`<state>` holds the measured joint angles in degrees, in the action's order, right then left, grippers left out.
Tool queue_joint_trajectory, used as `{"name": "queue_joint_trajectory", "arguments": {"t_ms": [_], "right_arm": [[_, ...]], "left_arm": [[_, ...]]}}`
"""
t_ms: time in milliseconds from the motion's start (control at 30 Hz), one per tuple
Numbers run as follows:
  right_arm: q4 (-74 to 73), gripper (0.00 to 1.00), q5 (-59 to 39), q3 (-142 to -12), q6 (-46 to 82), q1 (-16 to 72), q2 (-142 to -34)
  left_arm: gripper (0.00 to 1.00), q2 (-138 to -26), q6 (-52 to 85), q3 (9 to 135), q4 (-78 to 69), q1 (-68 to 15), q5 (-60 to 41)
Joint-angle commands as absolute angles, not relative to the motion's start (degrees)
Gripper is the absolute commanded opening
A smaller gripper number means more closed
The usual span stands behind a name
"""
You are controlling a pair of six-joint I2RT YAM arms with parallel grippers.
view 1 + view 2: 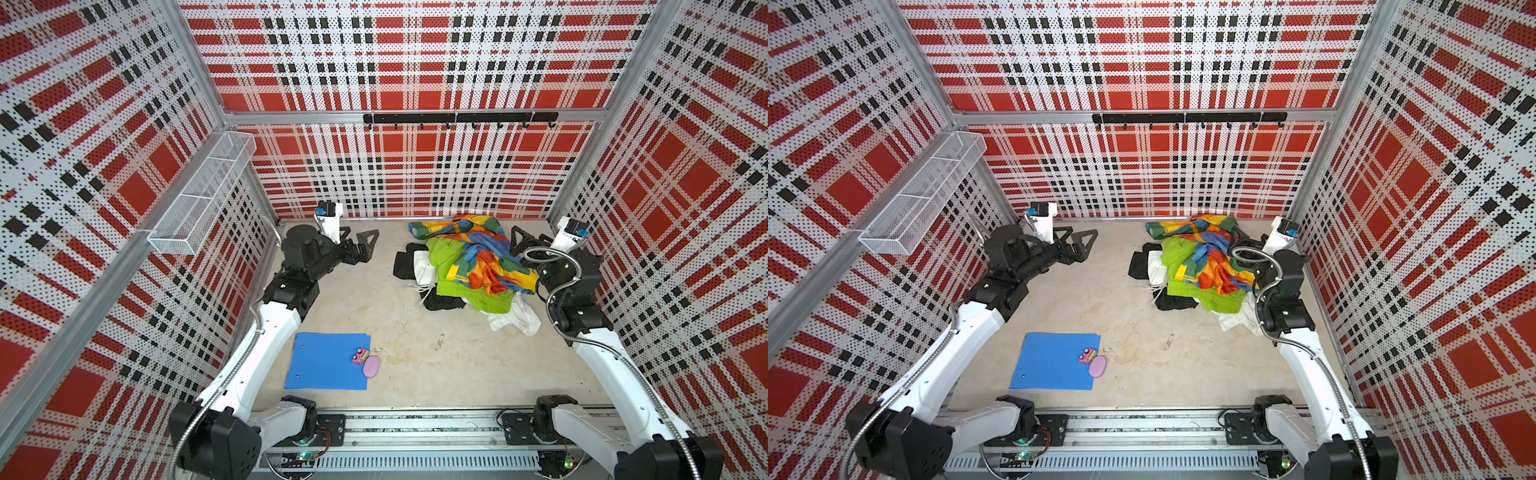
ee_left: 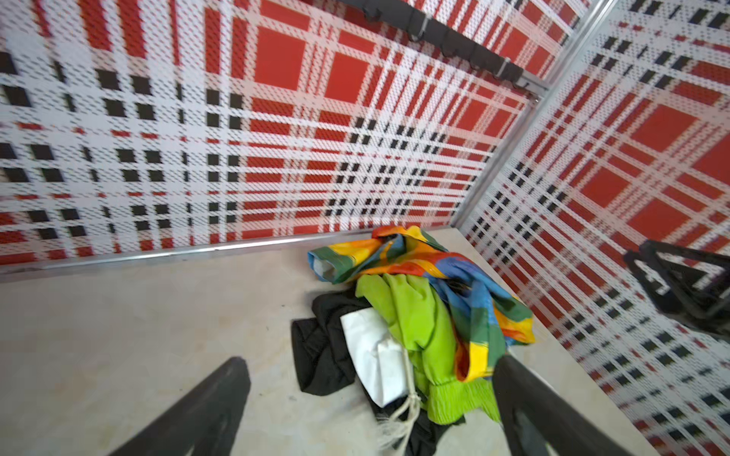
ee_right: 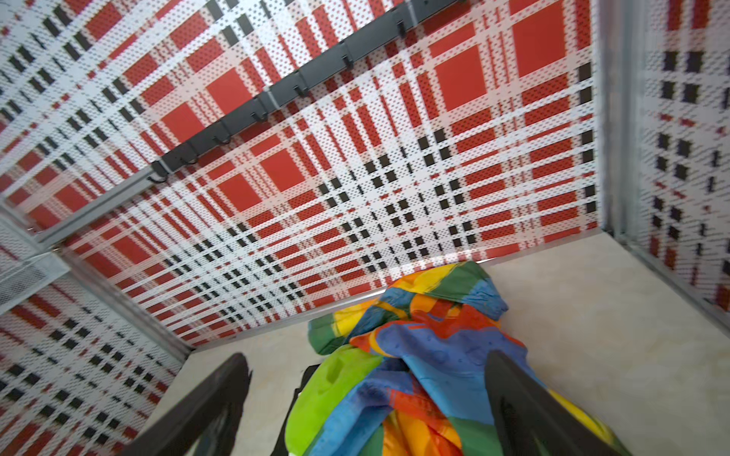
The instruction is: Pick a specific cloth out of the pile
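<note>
A: Nearest entry?
B: Blue folder (image 1: 324,365), flat; pink toy (image 1: 360,356) and lilac oval (image 1: 371,366) at its right edge.
A: Beyond?
B: The pile (image 1: 473,257), right of middle. The cloth (image 1: 404,262), black, shows under its left and near edges.
A: Farthest?
B: Left gripper (image 1: 356,237), well left of the pile; right gripper (image 1: 530,241), at its far right. Both jaws spread wide, holding nothing.
</note>
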<state>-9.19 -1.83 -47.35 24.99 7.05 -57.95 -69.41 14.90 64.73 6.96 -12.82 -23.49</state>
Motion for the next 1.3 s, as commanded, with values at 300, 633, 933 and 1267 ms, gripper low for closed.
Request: {"name": "queue_joint_trajectory", "arguments": {"t_ms": [300,633,933,1267], "right_arm": [[1.8,1.0,12.5,-61.6,16.4,25.4,-70.2],[6.9,0.72,10.9,-69.9,16.9,32.0,-83.3],[13.8,0.57,7.5,-76.1,17.2,34.5,-95.5],[15.5,0.46,8.5,-82.0,19.3,36.3,-105.2]], "left_arm": [[0.99,-66.7,10.9,62.5,14.3,-9.6,-31.0],[0.99,-55.9,15.3,51.1,9.3,-12.6,-20.7],[0.99,-54.6,20.7,42.5,0.1,-15.6,-18.3],[0.99,-52.4,23.1,34.4,-6.9,-15.5,-17.5]]}}
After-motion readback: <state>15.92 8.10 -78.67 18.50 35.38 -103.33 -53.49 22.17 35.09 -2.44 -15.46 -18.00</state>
